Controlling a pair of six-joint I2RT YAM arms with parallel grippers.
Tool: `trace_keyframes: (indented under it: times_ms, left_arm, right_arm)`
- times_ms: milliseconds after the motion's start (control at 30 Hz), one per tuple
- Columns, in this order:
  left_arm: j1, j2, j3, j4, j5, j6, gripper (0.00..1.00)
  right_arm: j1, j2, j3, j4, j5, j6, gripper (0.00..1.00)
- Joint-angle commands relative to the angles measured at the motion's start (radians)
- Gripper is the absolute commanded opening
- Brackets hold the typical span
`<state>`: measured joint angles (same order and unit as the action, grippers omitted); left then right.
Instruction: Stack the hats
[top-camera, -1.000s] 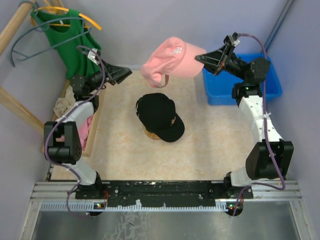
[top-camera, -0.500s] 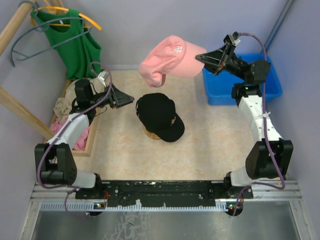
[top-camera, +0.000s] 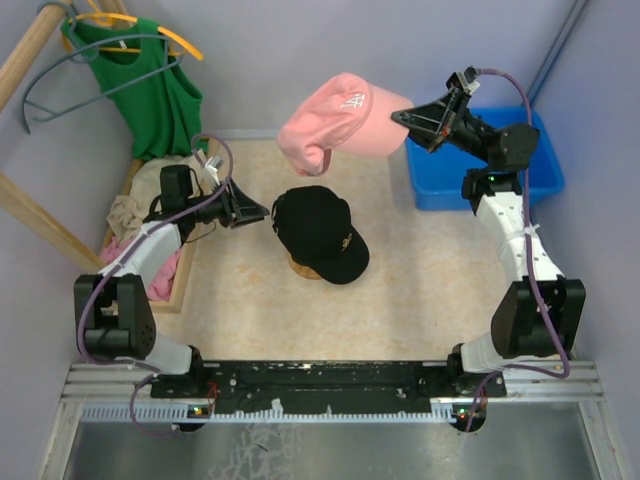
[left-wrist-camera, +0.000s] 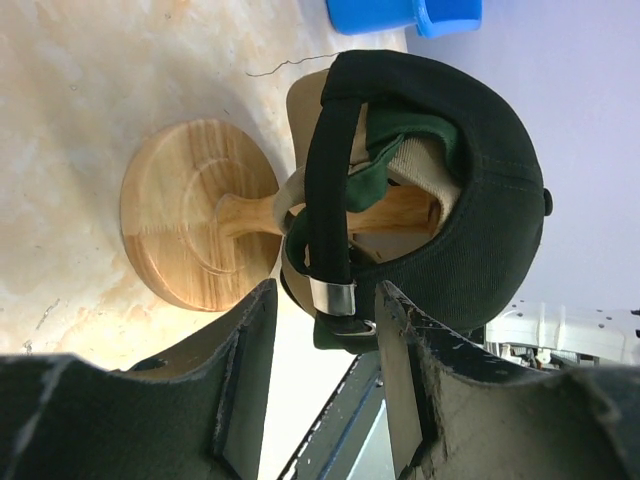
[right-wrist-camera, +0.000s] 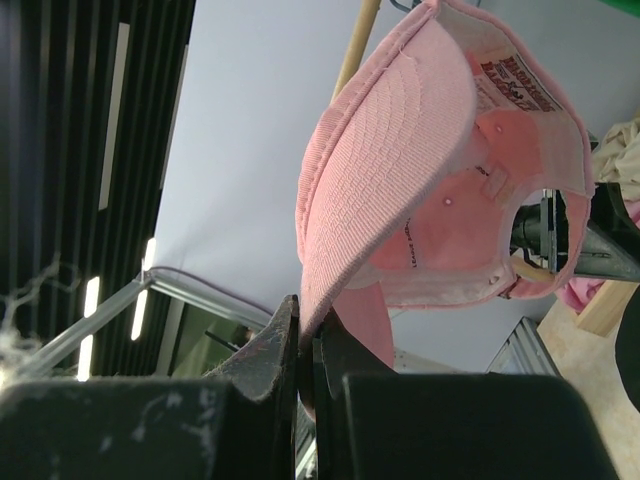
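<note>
Right, your right claw (right-wrist-camera: 305, 345) is clamped on the brim of the pink fabric baseball cap with the white logo (right-wrist-camera: 400, 170), jaws pressed together with the cloth between them. The cap hangs high up toward the far edge of the table, its hollow side facing the wrist camera.

Near the table's middle, the black fabric cap with the gold emblem (top-camera: 318, 232) sits on the round wooden stand (left-wrist-camera: 185, 225). The dark green cap (left-wrist-camera: 400, 132) and the tan cap (left-wrist-camera: 420, 165) are tucked inside it.

Your left claw (left-wrist-camera: 322, 315) is part open, low on the left of that pile. Its jaws stand either side of the back strap's buckle, gripping nothing.

My read: pink goes on top. Swing it over the black crown, turn the hollow downward, line brim with brim, lower until it seats, then release.
</note>
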<state>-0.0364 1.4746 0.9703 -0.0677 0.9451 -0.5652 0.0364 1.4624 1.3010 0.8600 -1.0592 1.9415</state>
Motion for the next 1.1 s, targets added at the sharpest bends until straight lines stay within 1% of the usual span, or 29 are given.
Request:
trace_keyframes:
  times_ms: [0,300,567,633,767,900,1000,1067]
  left_arm:
    - [0.002,0.013,0.025,0.025,0.003,0.016,0.50]
    - [-0.031,0.045,0.051,0.059,0.005,-0.004,0.50]
    - [-0.070,0.112,0.089,0.066,-0.028,0.002,0.50]
    - [-0.071,0.128,0.088,0.055,-0.061,0.011,0.47]
    - [-0.071,0.157,0.059,0.053,-0.118,0.017,0.38]
    - [-0.071,0.186,0.014,0.096,-0.124,-0.002,0.25]
    - [-0.071,0.186,-0.010,0.106,-0.123,-0.002,0.18]
    - [-0.072,0.178,-0.018,0.088,-0.126,0.014,0.16]
  right_arm:
    - [-0.001,-0.024,0.003,0.037,0.025,-0.007,0.00]
    - [-0.001,-0.037,-0.024,0.021,0.029,-0.025,0.00]
    - [-0.001,-0.042,-0.044,0.027,0.031,-0.028,0.00]
    - [-0.002,-0.042,-0.045,0.027,0.029,-0.027,0.00]
    - [-0.002,-0.042,-0.045,0.029,0.023,-0.026,0.00]
    - [-0.002,-0.047,-0.061,0.038,0.020,-0.023,0.00]
    - [-0.002,-0.052,-0.078,0.047,0.019,-0.020,0.00]
    - [-0.001,-0.053,-0.084,0.052,0.018,-0.019,0.00]
